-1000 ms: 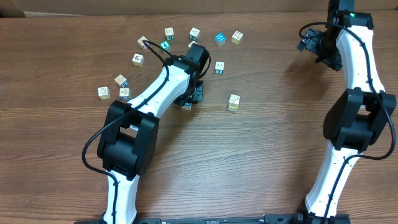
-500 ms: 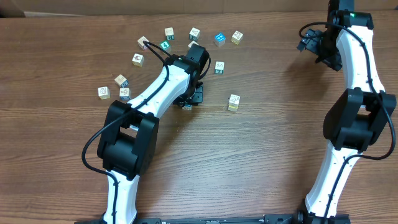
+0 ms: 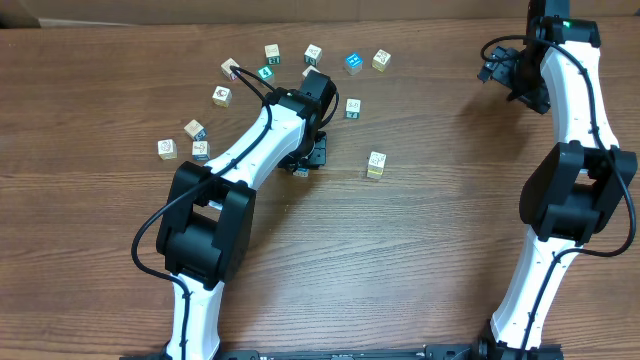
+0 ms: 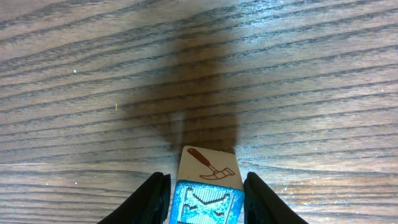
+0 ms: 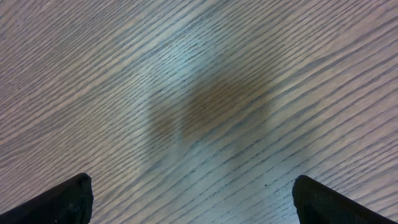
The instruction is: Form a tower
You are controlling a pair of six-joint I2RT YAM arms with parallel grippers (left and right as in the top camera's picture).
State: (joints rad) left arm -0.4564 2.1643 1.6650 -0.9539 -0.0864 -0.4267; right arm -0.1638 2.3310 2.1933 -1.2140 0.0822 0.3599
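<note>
on the wooden table (image 3: 420,250), seen from overhead, twelve loose picture cubes (image 3: 221,95) lie in plain view. one more may sit partly hidden behind the left arm (image 3: 250,150). furthest left, five of the twelve are scattered beside that arm. five more run along the far side, among them a teal-topped cube (image 3: 266,72) and a blue-topped cube (image 3: 353,62). the last two stand apart, just right of the arm's wrist. the nearer of them is a cube with a yellow-green side (image 3: 376,164).

the left gripper (image 4: 207,177) points down at the wood, its fingers at both sides of a single cube. in the left wrist view a blue embossed face sits between the fingers. a white face with a hammer picture runs on from it toward the table. only these two faces show, and from overhead the gripper hides much of the cube.

at the far right, the right arm (image 3: 570,120) reaches to the table's far edge. the right gripper (image 5: 196,202) has its fingers spread wide over plain wood, holding nothing, well apart from every cube.
</note>
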